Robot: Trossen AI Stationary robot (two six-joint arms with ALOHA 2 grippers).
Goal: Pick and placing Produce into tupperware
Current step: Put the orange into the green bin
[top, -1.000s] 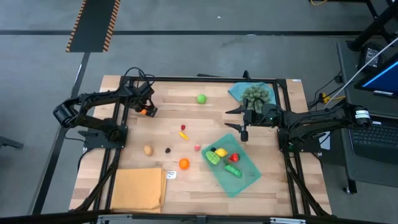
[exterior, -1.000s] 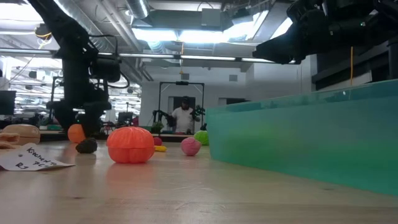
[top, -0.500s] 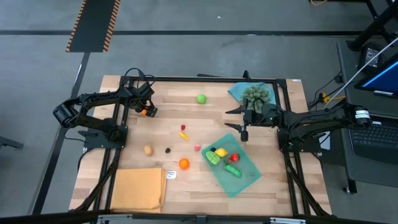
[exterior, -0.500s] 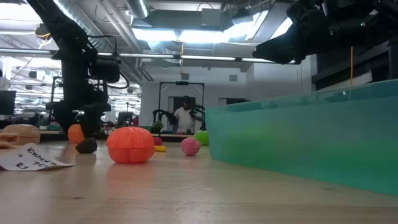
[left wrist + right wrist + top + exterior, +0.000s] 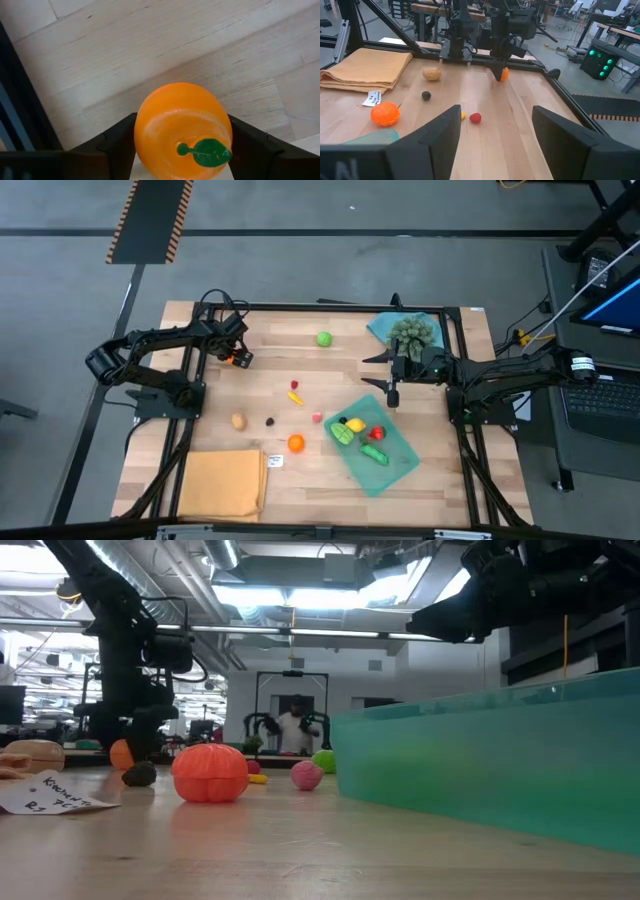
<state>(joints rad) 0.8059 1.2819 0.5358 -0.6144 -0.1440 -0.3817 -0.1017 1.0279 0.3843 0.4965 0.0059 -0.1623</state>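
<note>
The orange fruit sat on the counter between the left gripper's jaws, pinched for lifting, while the right gripper waited with spread jaws beside the tupperware.

Open tabletop btwn both arms, far side bare except green fruit. Mid-table cluttered w/ small loose produce, gaps btwn pieces. Tupperware walls block level approach from near-right; top open. Orange-yellow cloth fills near-left corner; spiky ball and blue cloth fill far-right.
</note>
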